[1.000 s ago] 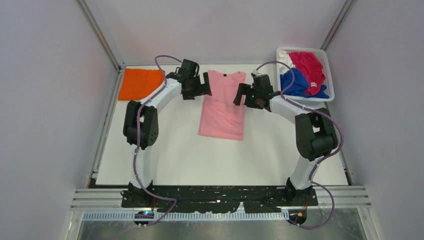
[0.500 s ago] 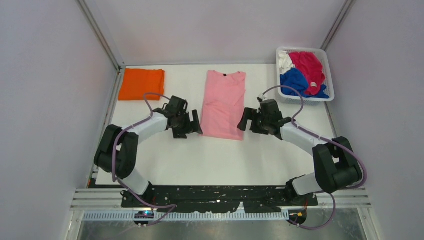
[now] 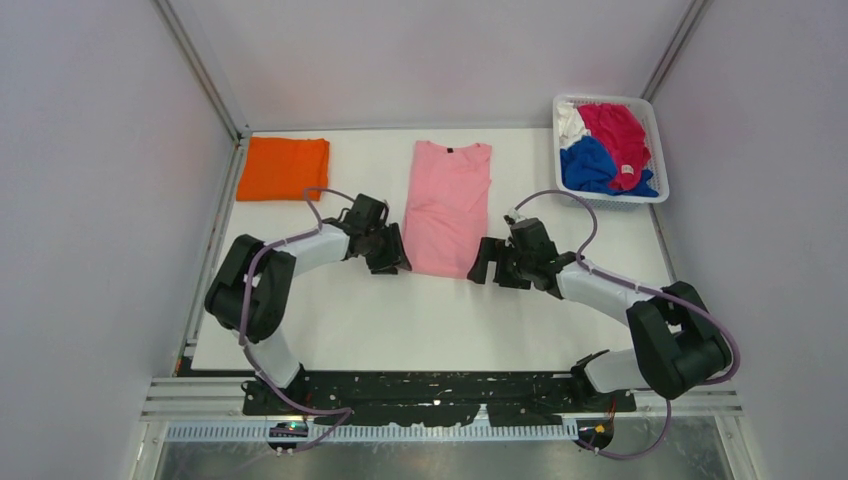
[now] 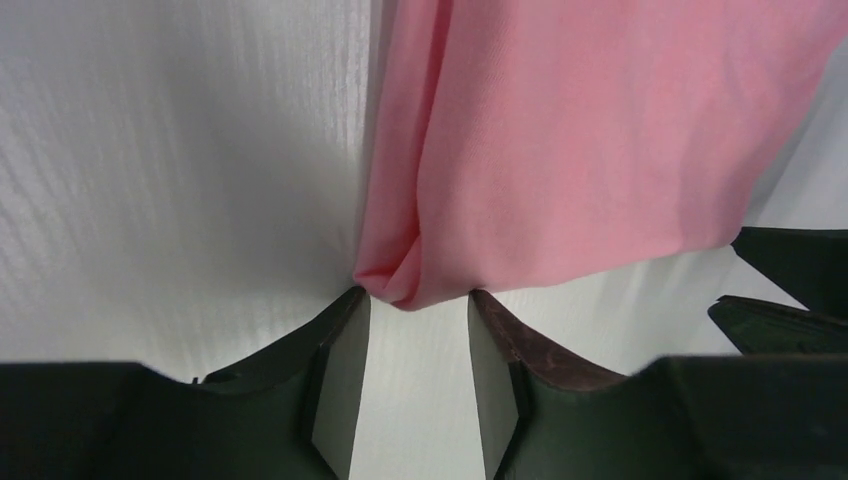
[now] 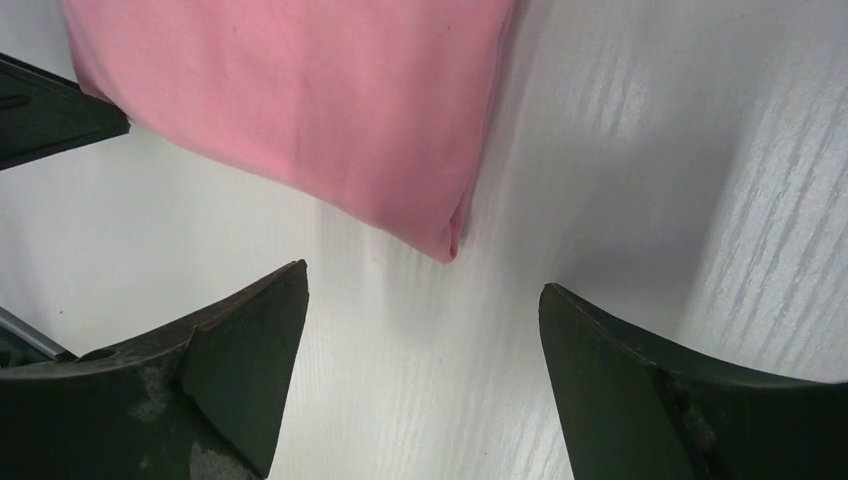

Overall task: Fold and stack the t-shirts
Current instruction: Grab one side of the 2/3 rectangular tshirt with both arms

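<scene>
Top view: pink t-shirt [image 3: 447, 205] lies flat, folded into a long narrow strip, in the middle of the white table [image 3: 420, 320], collar toward the top of the frame; orange t-shirt [image 3: 283, 168] folded at upper left, well apart from the pink one; white mesh basket [image 3: 610, 199] at upper right holds the blue t-shirt [image 3: 588, 165], magenta-red t-shirt [image 3: 615, 135] and white t-shirt [image 3: 569, 118], all bunched up; left gripper [image 3: 395, 262] low at the pink shirt's lower left corner; right gripper [image 3: 480, 268] low at its lower right corner; finger gaps too small to read here.

Left wrist view: pink t-shirt [image 4: 580, 150] fills the upper right, its layered corner pointing down to the left gripper [image 4: 415, 300]; fingers [image 4: 340, 380] partly apart, a narrow gap with bare table [image 4: 180, 150] showing between them; cloth corner sits right at the fingertips, not clamped.

Right wrist view: pink t-shirt [image 5: 300, 100] in the upper left, folded corner pointing down toward the right gripper [image 5: 425, 290]; fingers [image 5: 240, 350] spread wide, holding nothing; corner lies near the gap, above the tips, not touching either finger; table [image 5: 650, 150] bare on the right.
</scene>
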You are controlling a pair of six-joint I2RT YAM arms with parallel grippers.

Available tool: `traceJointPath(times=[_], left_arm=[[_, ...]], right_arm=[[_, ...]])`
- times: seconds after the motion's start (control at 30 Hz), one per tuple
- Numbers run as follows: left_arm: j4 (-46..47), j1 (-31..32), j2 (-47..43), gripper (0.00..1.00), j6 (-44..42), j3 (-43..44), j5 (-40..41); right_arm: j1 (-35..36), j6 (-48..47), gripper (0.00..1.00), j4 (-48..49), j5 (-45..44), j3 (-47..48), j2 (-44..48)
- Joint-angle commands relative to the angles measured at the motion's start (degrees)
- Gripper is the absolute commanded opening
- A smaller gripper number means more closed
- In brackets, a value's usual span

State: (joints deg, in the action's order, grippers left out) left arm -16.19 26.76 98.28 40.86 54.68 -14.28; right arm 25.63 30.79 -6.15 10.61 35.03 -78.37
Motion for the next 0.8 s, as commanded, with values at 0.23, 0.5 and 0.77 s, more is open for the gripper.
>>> traceJointPath(times=[0.23,0.5,0.77], left_arm=[[-2.2,1.25,5.31,0.0,-0.07,3.67,3.16],[-2.13,1.27,5.32,0.0,-0.07,3.5,3.0],[-1.88,1.72,0.96,0.0,0.91,0.1,3.5]], right_arm=[[1.93,0.44,0.7,5.16,-2.35,1.11,-4.63],[3.49,0.33,0.42,5.75,-3.32,3.0,-7.93],[6.67,-0.16,0.07,2.46,-5.61,2.47,-6.8]])
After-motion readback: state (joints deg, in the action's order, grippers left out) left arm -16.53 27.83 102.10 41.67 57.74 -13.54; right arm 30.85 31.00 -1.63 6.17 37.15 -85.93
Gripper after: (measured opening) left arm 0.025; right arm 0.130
